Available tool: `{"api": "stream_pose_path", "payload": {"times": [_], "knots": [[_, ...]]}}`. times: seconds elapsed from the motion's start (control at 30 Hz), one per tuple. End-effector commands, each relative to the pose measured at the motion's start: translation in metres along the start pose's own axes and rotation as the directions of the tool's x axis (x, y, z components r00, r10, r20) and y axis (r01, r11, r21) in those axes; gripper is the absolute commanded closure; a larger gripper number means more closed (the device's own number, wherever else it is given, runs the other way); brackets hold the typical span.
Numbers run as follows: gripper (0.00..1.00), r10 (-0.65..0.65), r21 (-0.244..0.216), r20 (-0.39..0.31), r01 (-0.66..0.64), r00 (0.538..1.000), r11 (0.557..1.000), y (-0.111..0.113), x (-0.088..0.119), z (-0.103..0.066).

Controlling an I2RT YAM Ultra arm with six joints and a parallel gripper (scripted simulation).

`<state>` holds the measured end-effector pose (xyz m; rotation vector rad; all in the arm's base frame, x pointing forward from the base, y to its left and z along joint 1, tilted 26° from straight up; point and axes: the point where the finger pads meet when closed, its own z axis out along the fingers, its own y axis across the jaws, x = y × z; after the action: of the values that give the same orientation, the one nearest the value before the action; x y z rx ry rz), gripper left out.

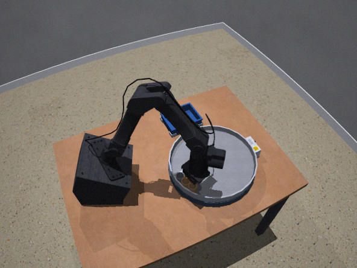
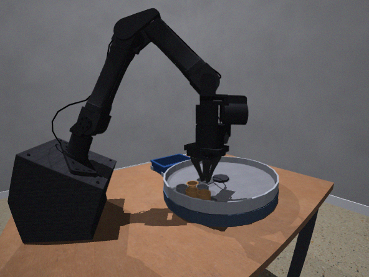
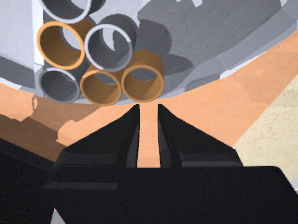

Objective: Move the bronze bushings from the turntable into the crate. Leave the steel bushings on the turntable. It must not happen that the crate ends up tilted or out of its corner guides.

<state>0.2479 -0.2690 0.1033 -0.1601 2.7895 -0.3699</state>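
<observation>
The turntable holds three bronze bushings and three steel bushings, upright and close together near its rim. In the wrist view the bronze ones are a left one, a middle one and a right one. The steel ones are a top one, a centre one and a lower left one. My gripper points down, low beside the cluster, its empty fingers a narrow gap apart. It hides part of the cluster in the top view. The blue crate is partly hidden behind the arm.
The turntable's raised rim stands close to the bushings. A dark round hub rises near the turntable's middle. A white box with a yellow label sits against the turntable's far right side.
</observation>
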Motion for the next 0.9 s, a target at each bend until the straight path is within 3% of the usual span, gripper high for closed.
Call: {"api": "stream_pose_path", "payload": {"times": [0.0,0.07,0.87], "knots": [[0.85,-0.071,0.019,0.048,0.070,0.996,0.997,-0.010,-0.005,0.004],[0.85,-0.077,0.051,0.065,0.073,0.995,0.996,-0.014,-0.009,-0.007],[0.85,-0.080,0.045,0.065,0.077,0.995,0.996,-0.012,-0.010,-0.007]]}}
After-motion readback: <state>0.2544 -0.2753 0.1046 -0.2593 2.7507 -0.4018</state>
